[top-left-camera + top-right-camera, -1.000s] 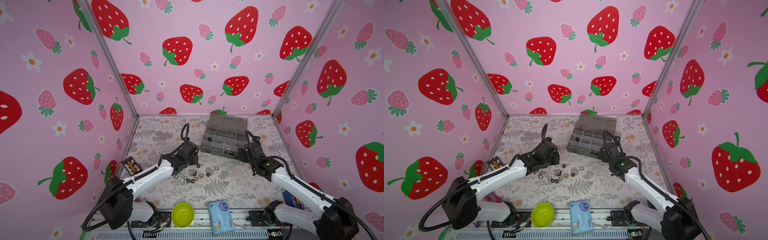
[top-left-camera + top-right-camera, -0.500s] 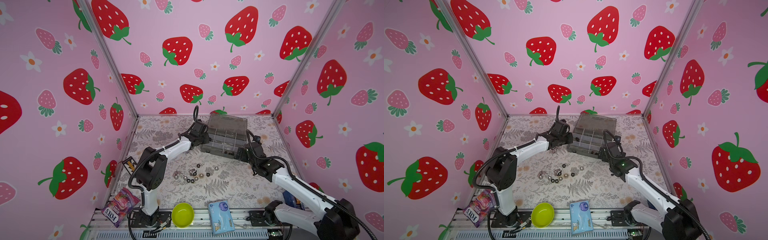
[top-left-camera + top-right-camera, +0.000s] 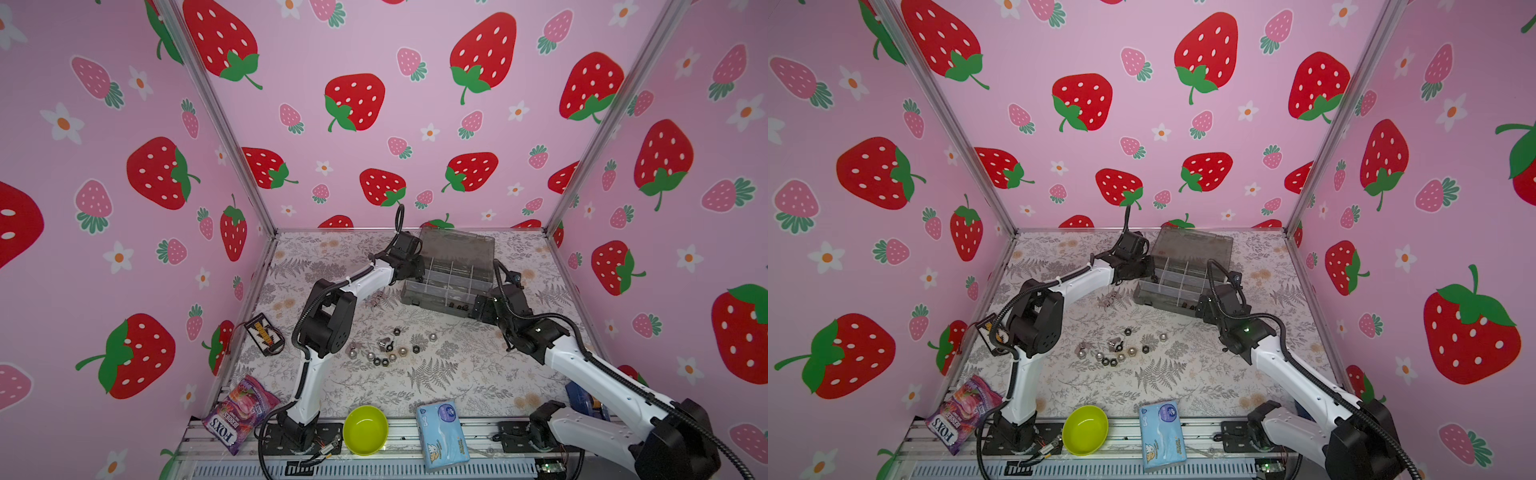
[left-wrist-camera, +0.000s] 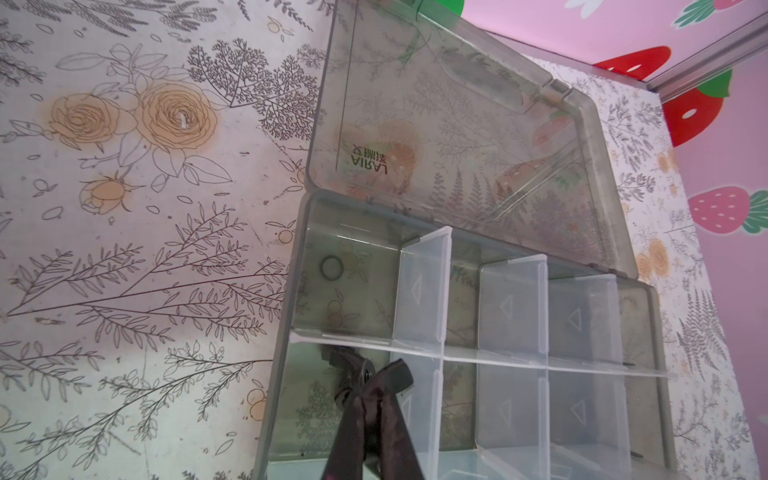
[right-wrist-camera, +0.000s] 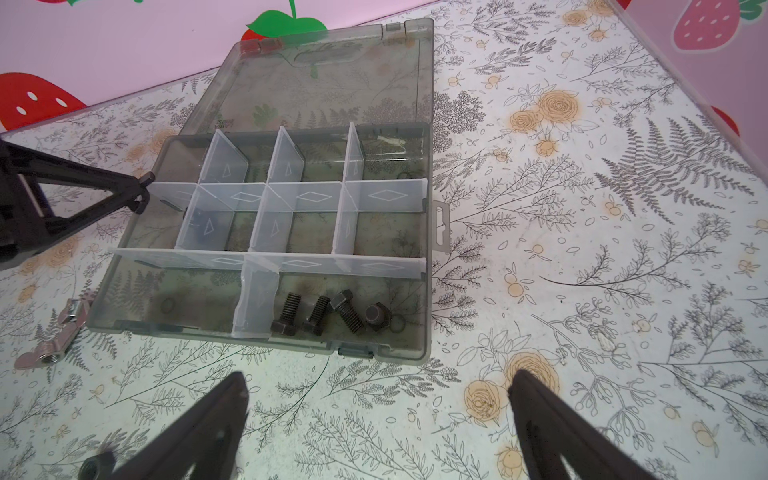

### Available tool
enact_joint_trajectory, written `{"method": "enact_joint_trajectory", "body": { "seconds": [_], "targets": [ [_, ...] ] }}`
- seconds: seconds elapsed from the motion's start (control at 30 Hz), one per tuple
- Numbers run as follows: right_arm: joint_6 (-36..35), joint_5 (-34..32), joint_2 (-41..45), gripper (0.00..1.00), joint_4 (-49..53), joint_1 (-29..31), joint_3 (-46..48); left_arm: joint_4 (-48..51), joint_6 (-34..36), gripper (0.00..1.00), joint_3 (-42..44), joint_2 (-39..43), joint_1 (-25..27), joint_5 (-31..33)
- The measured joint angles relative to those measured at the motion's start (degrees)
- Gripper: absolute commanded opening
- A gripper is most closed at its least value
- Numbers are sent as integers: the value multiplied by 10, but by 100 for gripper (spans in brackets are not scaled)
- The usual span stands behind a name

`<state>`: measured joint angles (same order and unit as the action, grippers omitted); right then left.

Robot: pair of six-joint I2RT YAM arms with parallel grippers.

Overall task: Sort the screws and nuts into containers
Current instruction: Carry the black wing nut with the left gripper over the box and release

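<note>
Holding a small black fastener [image 4: 352, 368] in the clamped left gripper [image 4: 370, 401] straight above the end compartment [image 4: 309, 419] of the organizer box [image 4: 279, 353], right gripper [image 5: 378, 374] gaping empty just before that box, loose nuts [image 3: 386, 353] well apart.

Left arm swung off the loose nuts [image 3: 384, 351] on the mat and back to the organizer box [image 3: 432, 300]. Left gripper [image 4: 368, 399], tips closed, now hangs over a compartment at the box's end wall. FOXS candy bag [image 3: 239, 413] and wing nuts [image 3: 376, 297], covered before, now exposed.
</note>
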<state>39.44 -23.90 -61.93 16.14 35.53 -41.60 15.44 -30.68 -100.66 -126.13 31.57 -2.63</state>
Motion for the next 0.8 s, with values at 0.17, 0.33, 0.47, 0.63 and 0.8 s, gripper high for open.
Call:
{"method": "enact_joint_trajectory", "body": {
  "seconds": [0.17,0.33,0.47,0.63,0.8],
  "targets": [
    [0,3,3,100,-3,0,0,21,-7,0,-16,-11,0,0],
    [0,9,3,100,-5,6,0,25,-13,12,-17,-11,0,1],
    [-1,11,3,100,-7,12,0,25,-18,18,-17,-11,0,5],
    [-1,15,3,100,-6,21,0,23,-21,29,-10,-5,0,8],
    [-1,20,2,97,-6,35,0,19,-25,35,29,39,0,9]
  ]
}}
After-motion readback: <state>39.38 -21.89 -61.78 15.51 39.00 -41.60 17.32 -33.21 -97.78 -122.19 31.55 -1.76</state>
